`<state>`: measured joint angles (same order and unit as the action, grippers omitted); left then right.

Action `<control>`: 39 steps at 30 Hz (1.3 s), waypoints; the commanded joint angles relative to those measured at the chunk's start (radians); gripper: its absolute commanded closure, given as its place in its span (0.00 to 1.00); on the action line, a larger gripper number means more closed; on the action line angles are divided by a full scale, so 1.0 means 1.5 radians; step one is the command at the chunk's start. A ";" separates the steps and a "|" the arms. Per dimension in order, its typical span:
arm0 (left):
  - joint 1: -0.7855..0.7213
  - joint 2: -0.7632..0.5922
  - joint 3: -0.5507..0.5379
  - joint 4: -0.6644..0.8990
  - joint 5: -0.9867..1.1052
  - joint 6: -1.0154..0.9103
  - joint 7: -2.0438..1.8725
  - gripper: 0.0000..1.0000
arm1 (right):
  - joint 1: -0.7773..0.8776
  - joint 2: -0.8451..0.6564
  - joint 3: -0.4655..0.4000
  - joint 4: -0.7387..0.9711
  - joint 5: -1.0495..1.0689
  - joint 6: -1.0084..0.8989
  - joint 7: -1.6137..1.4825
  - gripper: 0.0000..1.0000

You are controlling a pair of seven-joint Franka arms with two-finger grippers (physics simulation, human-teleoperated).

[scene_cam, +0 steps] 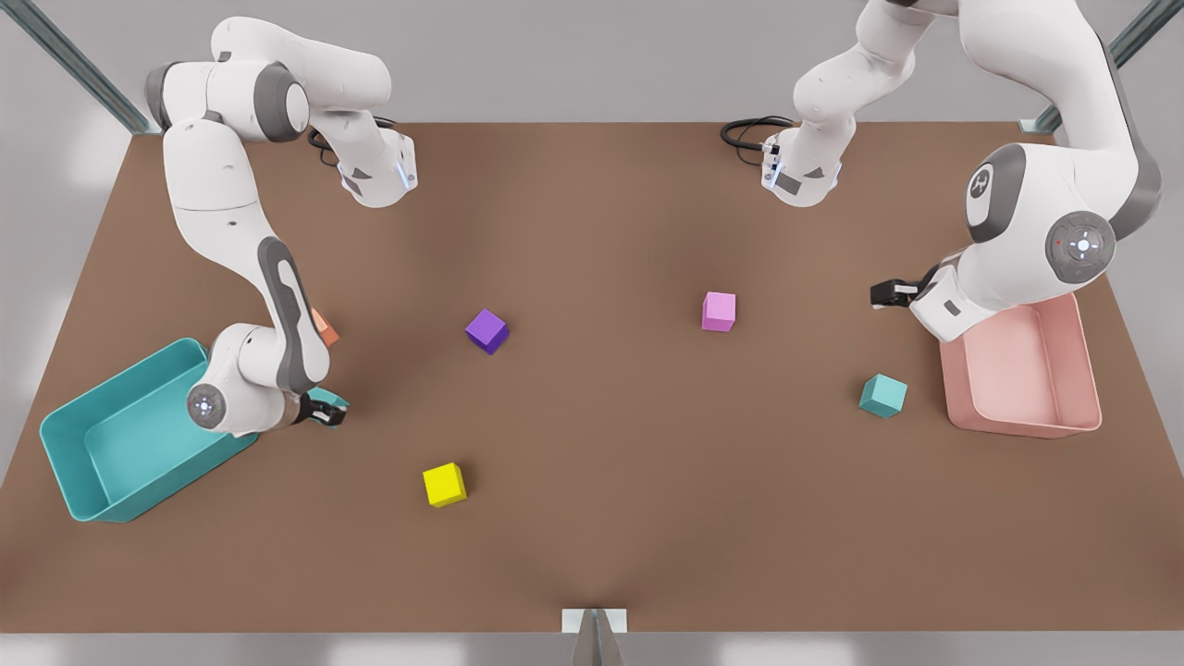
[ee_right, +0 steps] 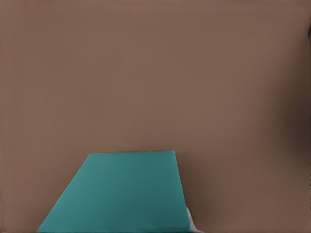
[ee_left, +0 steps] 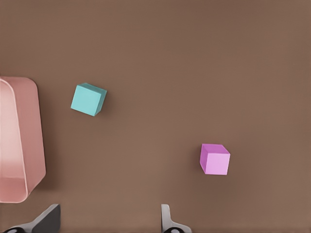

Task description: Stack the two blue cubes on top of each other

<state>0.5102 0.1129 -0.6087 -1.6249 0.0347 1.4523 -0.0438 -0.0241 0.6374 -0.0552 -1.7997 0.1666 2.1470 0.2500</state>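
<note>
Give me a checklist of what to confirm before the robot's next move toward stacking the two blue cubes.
1. First blue cube sits between the fingers of the right end effector, beside the teal bin: ok.
2. That cube is lifted off the table: cannot tell.
3. Second blue cube rests free on the table near the pink bin: ok.
4. Nothing lies on the second blue cube: ok.
5. Left end effector waits open, apart from the second blue cube: ok.
6. Stack is built: not ok.
</note>
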 commanded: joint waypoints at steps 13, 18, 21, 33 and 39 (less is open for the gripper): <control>0.003 0.008 -0.001 0.000 0.000 -0.003 0.000 0.00 | 0.159 -0.007 0.091 0.206 0.133 -0.118 0.276 0.51; 0.019 0.009 0.000 -0.001 0.002 0.001 -0.005 0.00 | 0.342 0.081 0.090 0.343 0.143 -0.003 0.601 0.50; 0.031 0.038 0.015 0.001 0.036 0.040 -0.022 0.00 | 0.428 0.167 0.083 0.422 0.117 0.067 0.803 0.49; -0.449 0.179 0.642 -0.115 -0.037 0.291 0.459 0.00 | 0.467 0.270 0.081 0.494 0.063 0.140 0.867 0.00; -0.449 0.188 0.619 -0.207 -0.038 0.446 0.459 0.00 | 0.426 0.175 0.087 0.495 0.072 0.010 0.861 0.00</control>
<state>-0.1639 0.3897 0.3231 -1.9316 -0.0205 1.9728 0.3197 0.6231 0.9257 0.0734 -1.0579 0.2694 2.2792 1.1856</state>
